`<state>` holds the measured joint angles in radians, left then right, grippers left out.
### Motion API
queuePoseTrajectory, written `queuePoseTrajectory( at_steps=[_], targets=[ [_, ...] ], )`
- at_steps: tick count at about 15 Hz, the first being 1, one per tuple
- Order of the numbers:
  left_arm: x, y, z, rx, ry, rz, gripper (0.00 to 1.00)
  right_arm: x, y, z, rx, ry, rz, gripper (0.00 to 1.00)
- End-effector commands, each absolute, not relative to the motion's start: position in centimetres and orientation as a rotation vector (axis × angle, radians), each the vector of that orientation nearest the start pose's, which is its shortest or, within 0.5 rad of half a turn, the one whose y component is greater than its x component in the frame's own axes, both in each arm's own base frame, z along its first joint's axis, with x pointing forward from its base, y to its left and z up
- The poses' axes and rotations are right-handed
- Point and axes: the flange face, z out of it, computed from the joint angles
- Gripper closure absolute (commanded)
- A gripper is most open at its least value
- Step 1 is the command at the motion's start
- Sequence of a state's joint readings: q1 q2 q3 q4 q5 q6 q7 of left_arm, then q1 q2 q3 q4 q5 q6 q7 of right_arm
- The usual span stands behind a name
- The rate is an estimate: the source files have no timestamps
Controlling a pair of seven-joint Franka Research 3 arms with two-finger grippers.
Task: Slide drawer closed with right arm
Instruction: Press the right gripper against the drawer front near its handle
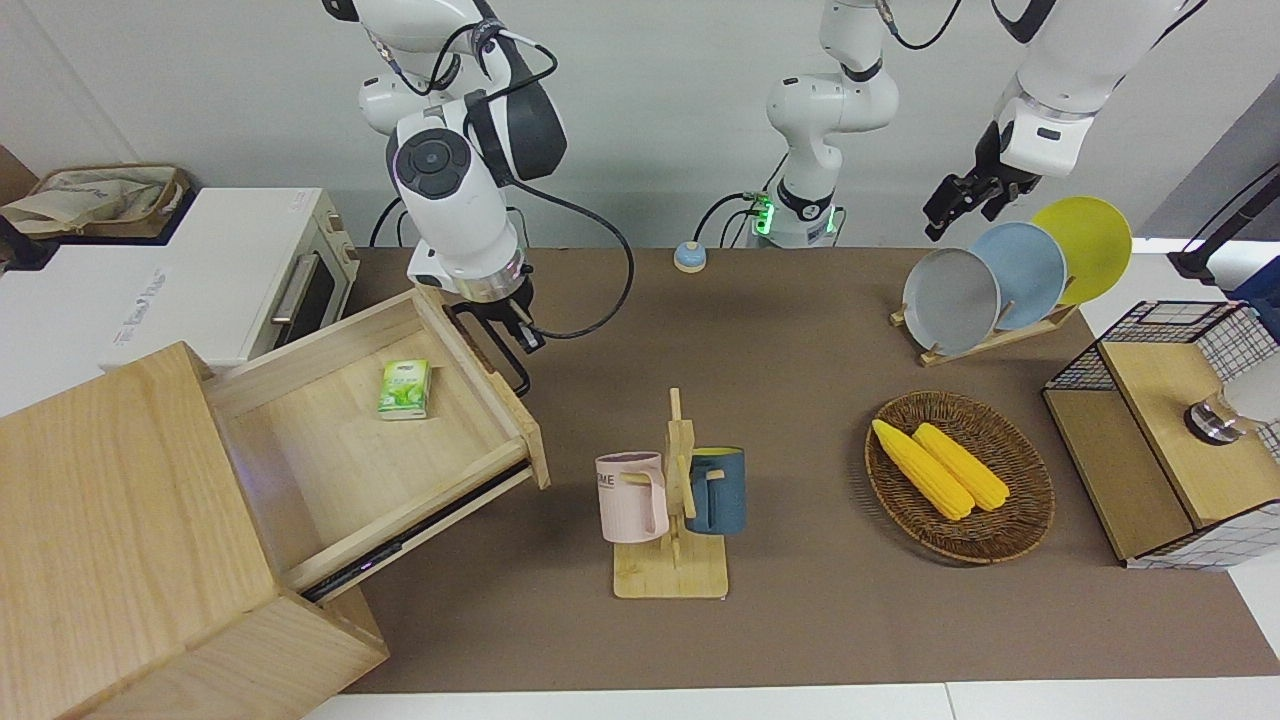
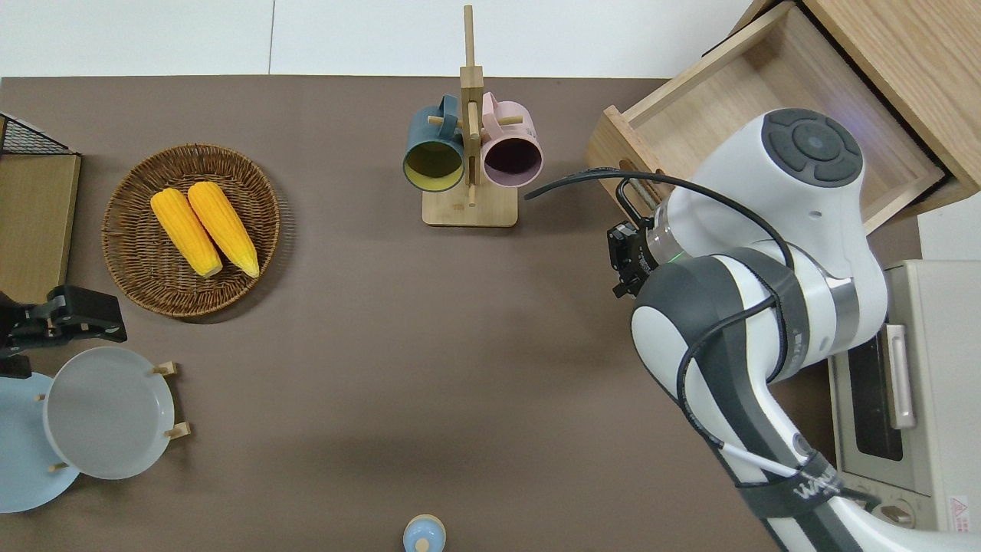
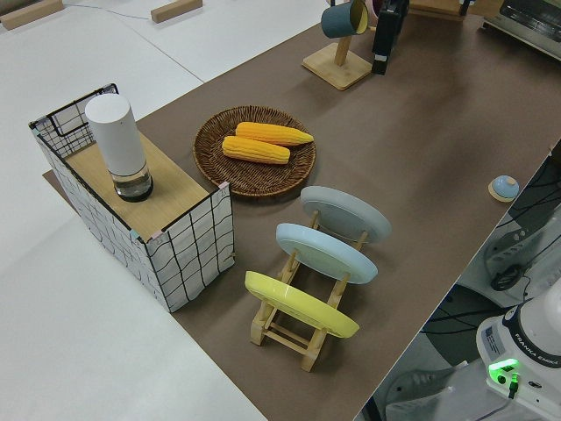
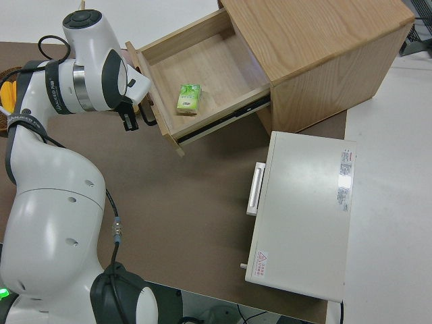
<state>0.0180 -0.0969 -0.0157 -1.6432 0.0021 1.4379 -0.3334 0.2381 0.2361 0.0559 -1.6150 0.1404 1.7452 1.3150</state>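
Note:
The drawer (image 1: 330, 450) of the pale wood cabinet (image 1: 120, 520) stands pulled far out, its front panel angled toward the table's middle. A green packet (image 1: 405, 388) lies on the drawer's floor. The black bar handle (image 1: 497, 352) runs along the drawer front. My right gripper (image 1: 508, 322) points down right at that handle, at the end of the front panel nearer to the robots. I cannot tell whether it touches the bar. The overhead view shows the right gripper (image 2: 625, 259) just outside the drawer front (image 2: 613, 149). The left arm is parked, its left gripper (image 1: 955, 200) raised.
A white toaster oven (image 1: 200, 280) stands beside the cabinet, nearer to the robots. A mug rack (image 1: 672, 500) with two mugs stands close to the drawer front. A wicker basket (image 1: 1020, 515) with two corn cobs, a plate rack (image 1: 1000, 270) and a wire mesh box (image 1: 1160, 440) sit toward the left arm's end.

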Motion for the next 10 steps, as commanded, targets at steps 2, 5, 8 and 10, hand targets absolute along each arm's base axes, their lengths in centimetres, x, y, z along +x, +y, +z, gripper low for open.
queuePoseTrajectory(
  at_steps=[2, 5, 8, 10],
  targets=[
    [50.6, 0.1, 63.6, -3.079, -0.512, 0.156, 0.01, 60.0, 19.0, 47.6, -2.609, 1.630, 0.253, 1.000],
    [50.6, 0.1, 63.6, -3.079, -0.515, 0.156, 0.01, 60.3, 18.3, 47.4, -2.622, 1.642, 0.227, 1.000],
    [50.7, 0.1, 63.6, -3.080, -0.513, 0.154, 0.01, 61.2, 16.5, 47.6, -2.633, 1.649, 0.184, 1.000],
    [50.6, 0.1, 63.6, -3.079, -0.512, 0.156, 0.01, 61.5, 16.3, 47.6, -2.655, 1.620, 0.179, 1.000]
  ],
)
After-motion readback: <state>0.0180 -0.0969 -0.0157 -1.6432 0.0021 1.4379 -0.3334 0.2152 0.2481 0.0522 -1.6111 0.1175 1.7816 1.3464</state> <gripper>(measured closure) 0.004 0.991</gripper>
